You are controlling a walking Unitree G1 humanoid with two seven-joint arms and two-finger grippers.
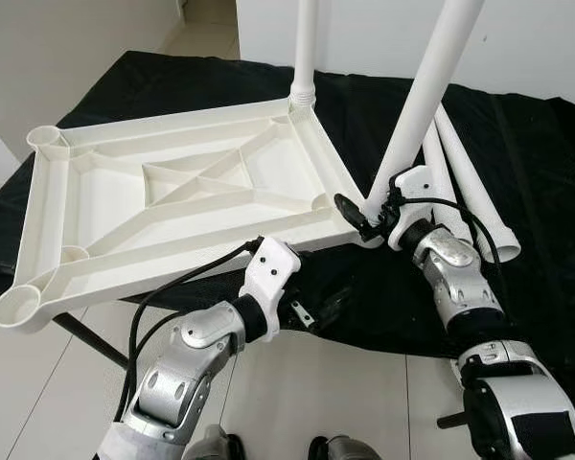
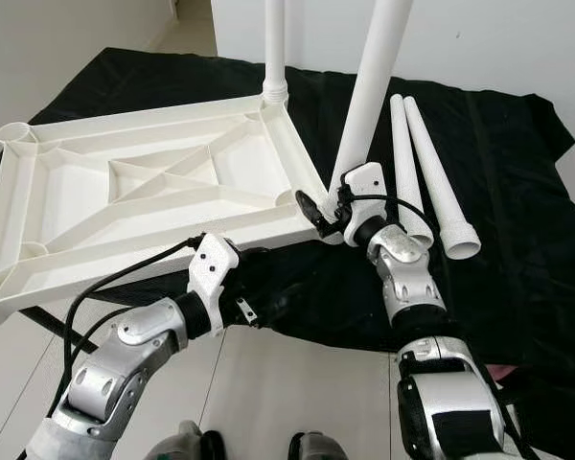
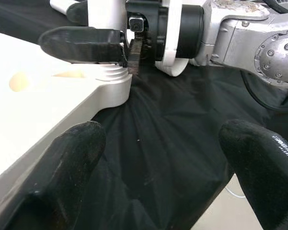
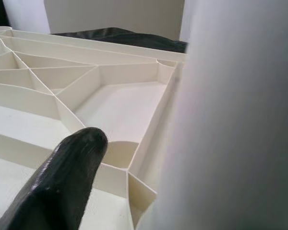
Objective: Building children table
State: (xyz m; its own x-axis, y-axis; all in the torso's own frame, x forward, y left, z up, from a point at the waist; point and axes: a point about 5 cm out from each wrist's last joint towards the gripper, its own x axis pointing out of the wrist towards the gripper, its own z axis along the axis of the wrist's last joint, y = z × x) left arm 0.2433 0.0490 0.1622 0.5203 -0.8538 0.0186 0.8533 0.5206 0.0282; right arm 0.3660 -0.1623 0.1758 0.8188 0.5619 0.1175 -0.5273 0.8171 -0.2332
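The upturned white ribbed plastic tabletop [image 1: 172,201] lies on black cloth [image 1: 517,144]; one tubular white leg [image 1: 305,48] is seated, the right gripper [image 1: 369,213] pinches a second leg [image 1: 431,86] at its corner socket, two loose legs [image 2: 426,177] remain, and the left gripper [image 1: 302,311] is spread below the edge

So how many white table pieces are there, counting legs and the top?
Table top: 1
Legs standing up in the top: 2
Legs lying on the black cloth: 2
Total: 5

A smooth, faintly glossy white plastic table panel [image 1: 172,206] is lying on matt black cloth [image 1: 517,144], beside matching plastic legs [image 1: 479,192].
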